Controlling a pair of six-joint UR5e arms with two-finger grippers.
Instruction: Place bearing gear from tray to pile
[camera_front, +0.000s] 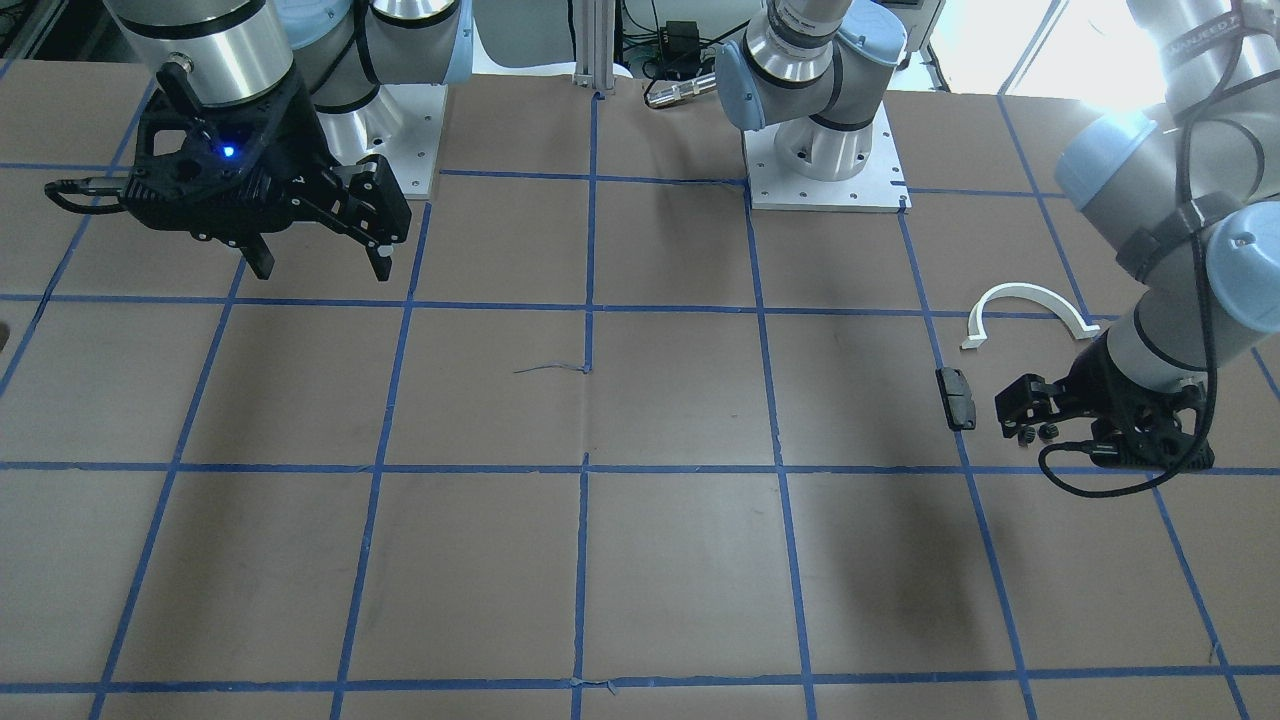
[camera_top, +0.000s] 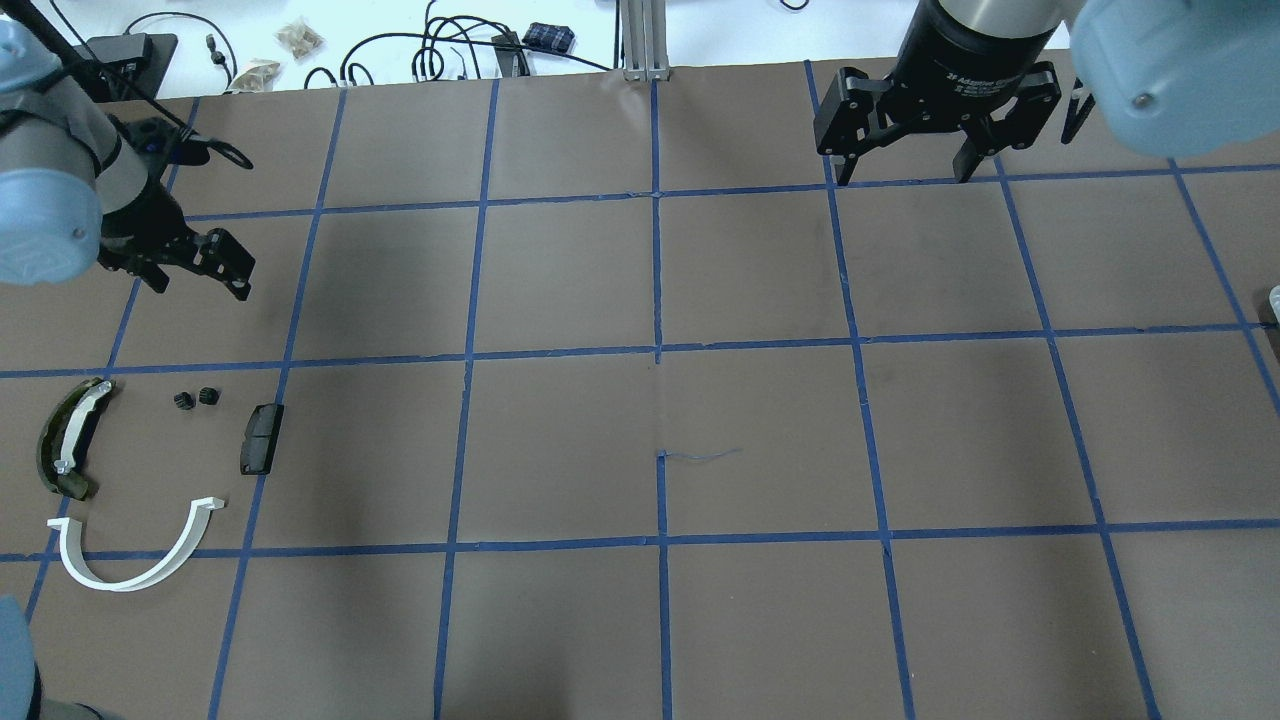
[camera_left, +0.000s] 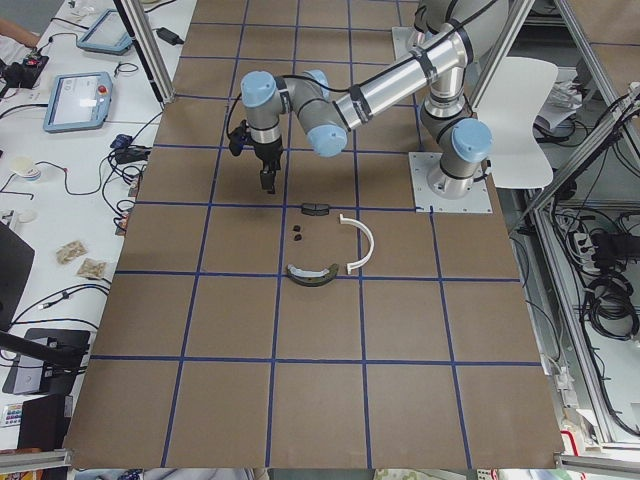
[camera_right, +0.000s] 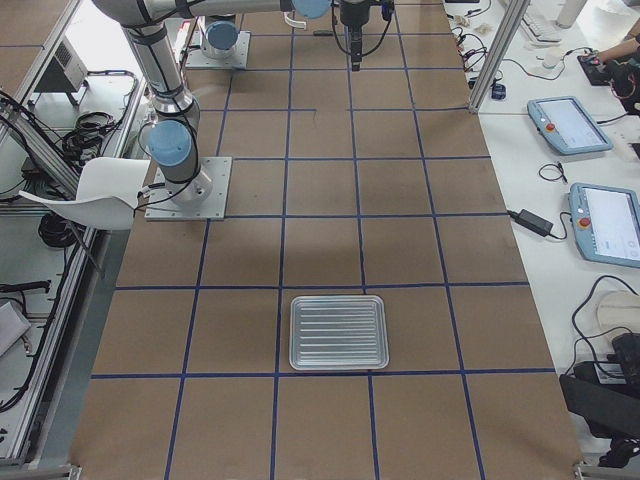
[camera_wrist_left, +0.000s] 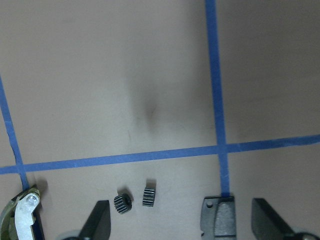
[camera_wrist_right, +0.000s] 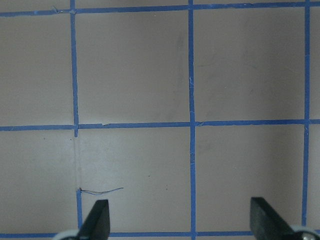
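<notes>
- Two bearing gears (camera_top: 208, 396) are lying far left, within the pile (camera_top: 261, 438).
- The tray (camera_right: 338, 332) is showing no gear; the transfer is still to be done.
- Left jaws and right jaws are hanging released.

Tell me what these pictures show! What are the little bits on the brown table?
Two robot arms stand at a brown table taped into blue squares. Cameras look from above, the front, both ends and each wrist. The left gripper and right gripper are open claws holding nothing. By the left one lie two tiny black gears, a thin white half-ring, an olive-green curved piece with a white insert and a dark block. A ribbed silver tray sits at the other end.
</notes>
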